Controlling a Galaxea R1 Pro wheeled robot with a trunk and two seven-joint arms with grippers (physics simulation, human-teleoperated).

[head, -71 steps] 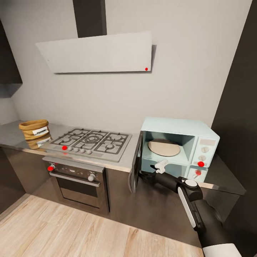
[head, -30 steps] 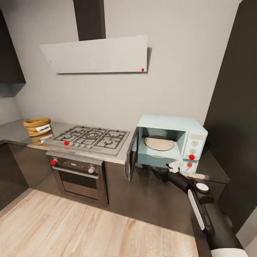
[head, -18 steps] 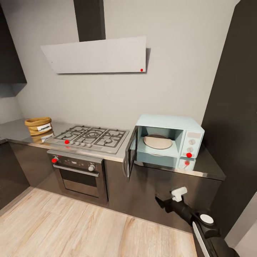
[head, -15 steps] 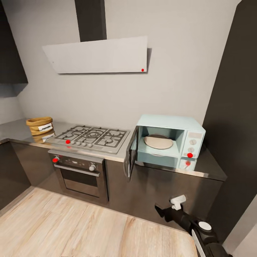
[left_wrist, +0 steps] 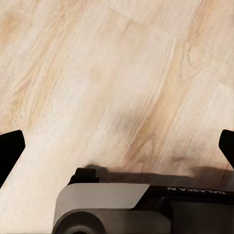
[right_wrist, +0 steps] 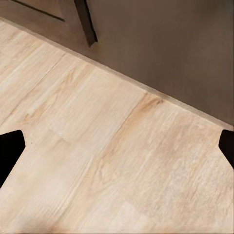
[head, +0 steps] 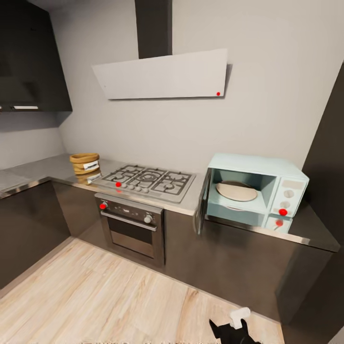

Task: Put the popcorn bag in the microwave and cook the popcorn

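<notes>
1. The popcorn bag [head: 84,162] sits on the countertop [head: 43,171], on the far side of the gas hob [head: 150,180] from the microwave [head: 255,191]. Nothing is holding it.
2. The microwave stands on the counter on the other side of the hob, its door [head: 201,206] swung open and a round turntable plate [head: 236,190] bare inside. I judge the pick-up has not yet begun.
3. My right gripper [head: 234,325] hangs low over the wood floor [head: 105,291], in front of the cabinets below the microwave. In the right wrist view the fingers [right_wrist: 10,146] stand wide apart with nothing between them.
4. My left gripper [left_wrist: 117,146] points at the floor; its fingertips [left_wrist: 9,151] are spread to either edge of the wrist view, empty.
5. Risk: the open door juts out past the counter edge beside the hob. Rolling or swinging an arm along the counter front could clip it and push it shut, or jolt the microwave.
6. Risk: the bag is soft and crumpled, with a rolled rim. A hard squeeze could crush or tip it and spill whatever is inside; the contents are too small to see from here.
7. Risk: the countertop is glossy, so a glancing touch could slide the bag off towards the wall.
8. Risk: carrying the bag across the hob, a low pass could snag the grates.
</notes>
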